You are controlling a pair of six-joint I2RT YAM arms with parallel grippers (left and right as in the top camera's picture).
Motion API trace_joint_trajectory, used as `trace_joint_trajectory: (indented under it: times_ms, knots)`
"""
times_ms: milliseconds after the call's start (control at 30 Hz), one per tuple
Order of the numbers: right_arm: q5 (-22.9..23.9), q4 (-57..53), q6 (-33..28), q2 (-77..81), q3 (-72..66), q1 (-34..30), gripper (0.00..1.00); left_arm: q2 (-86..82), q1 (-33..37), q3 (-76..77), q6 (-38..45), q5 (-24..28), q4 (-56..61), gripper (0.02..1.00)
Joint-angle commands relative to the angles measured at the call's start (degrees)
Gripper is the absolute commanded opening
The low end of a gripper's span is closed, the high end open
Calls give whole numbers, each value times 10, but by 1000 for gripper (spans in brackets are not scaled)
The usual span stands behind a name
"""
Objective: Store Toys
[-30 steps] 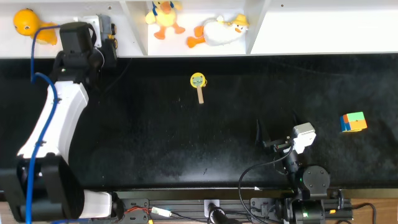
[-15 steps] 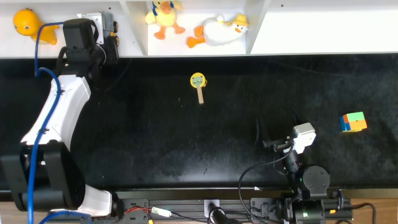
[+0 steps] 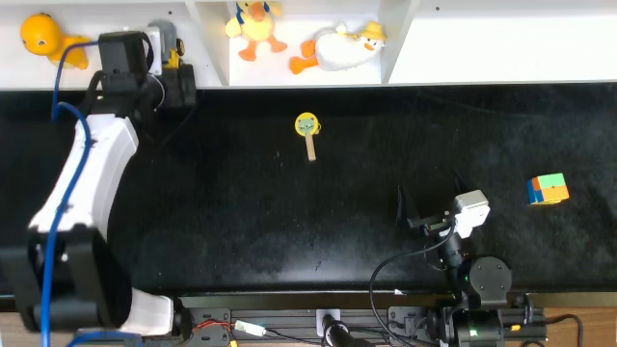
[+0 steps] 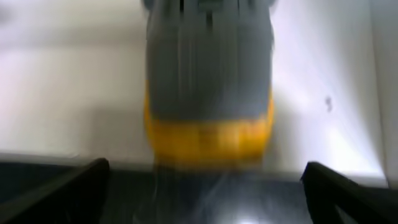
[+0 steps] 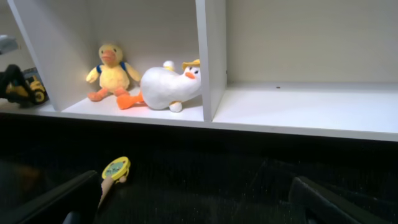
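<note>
A grey and yellow toy truck [image 4: 208, 93] stands on the white shelf's left compartment floor [image 3: 166, 43], just ahead of my left gripper [image 4: 205, 199]. That gripper [image 3: 181, 85] is open at the shelf's front edge, its fingers spread wide and holding nothing. A round yellow toy on a stick [image 3: 308, 132] lies on the black mat, also seen low in the right wrist view [image 5: 114, 171]. A multicoloured cube [image 3: 548, 189] sits at the far right. My right gripper [image 3: 403, 207] rests open near the front, well away from both.
The shelf [image 3: 482, 67] runs along the back. An orange duck [image 3: 43, 37] sits in its left compartment; a yellow duck plush [image 3: 254, 27] and a white goose plush [image 3: 342, 46] share the middle one. The right compartment [image 5: 311, 106] holds nothing.
My left gripper has barely moved, leaving the truck inside. The right arm has not moved.
</note>
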Motion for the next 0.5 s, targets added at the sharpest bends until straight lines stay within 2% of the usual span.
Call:
trace_joint_trajectory:
  times_ms: [33, 267, 500]
  knots:
    - [0, 3, 2, -5, -8, 4, 996, -117, -17, 25, -8, -3, -81, 998]
    - [0, 3, 2, -5, -8, 4, 996, -271, -58, 18, -54, -65, -294, 998]
    - [0, 3, 2, -5, -8, 4, 996, -417, -122, -40, -125, -118, -363, 996]
